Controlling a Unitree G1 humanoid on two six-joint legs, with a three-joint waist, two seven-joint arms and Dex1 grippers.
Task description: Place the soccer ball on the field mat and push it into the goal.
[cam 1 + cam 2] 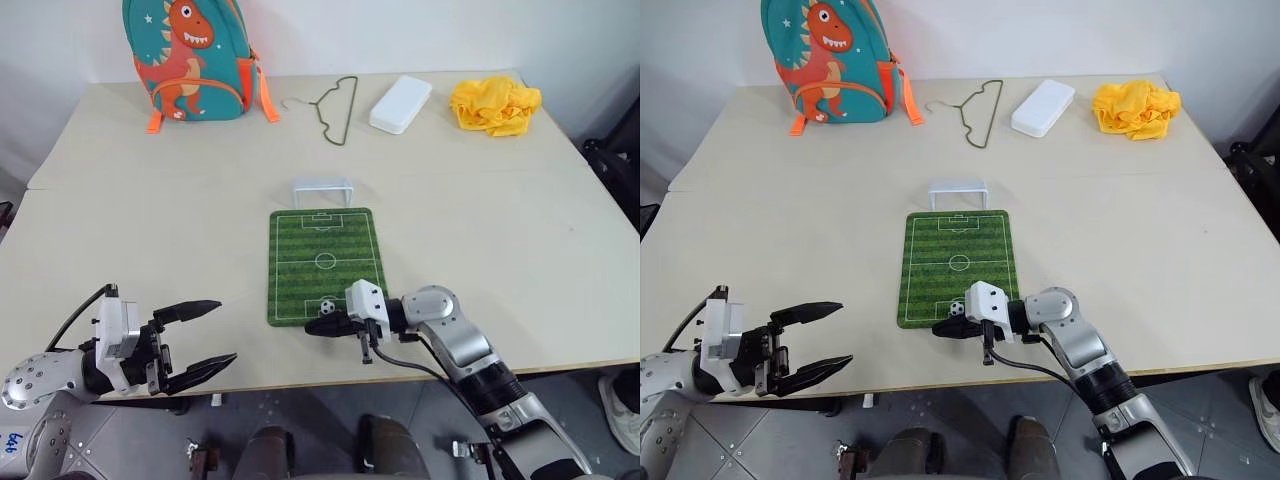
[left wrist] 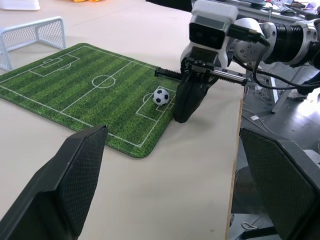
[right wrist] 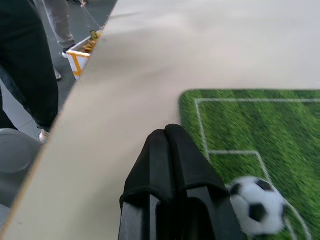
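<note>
The first half of the task looked finished: the soccer ball (image 1: 327, 306) sat on the field mat (image 1: 326, 262), inside the white box lines at the mat's near end, the end closest to the table's front edge. The right gripper (image 1: 322, 325) had its black fingers pressed together, holding nothing, and lay at the mat's near edge, just beside the ball on the side away from the goal; whether it touched the ball could not be told. The goal (image 1: 322, 187) stood just past the mat's far edge, mouth toward the field, well apart from the ball. The left gripper (image 1: 207, 336) hung spread wide and empty near the table's front left edge. The push along the mat's length was apparently still to do.
</note>
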